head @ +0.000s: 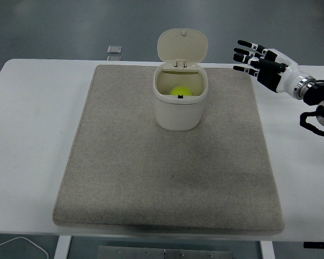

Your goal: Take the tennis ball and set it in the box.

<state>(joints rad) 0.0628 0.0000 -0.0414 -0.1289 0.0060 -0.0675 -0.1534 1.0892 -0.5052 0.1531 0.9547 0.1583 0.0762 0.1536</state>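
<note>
A yellow-green tennis ball (pixel 180 91) lies inside the cream box (pixel 178 112), a small bin whose hinged lid (pixel 182 46) stands upright behind the opening. The box stands on the beige mat (pixel 167 172) toward its far middle. My right hand (pixel 250 57) hovers to the right of the box at about lid height, well apart from it, fingers spread and holding nothing. The left arm does not show.
The mat covers most of the white table (pixel 27 135). A small grey object (pixel 114 49) lies at the table's far edge, left of the box. A white cable (pixel 21 243) shows below the near left corner.
</note>
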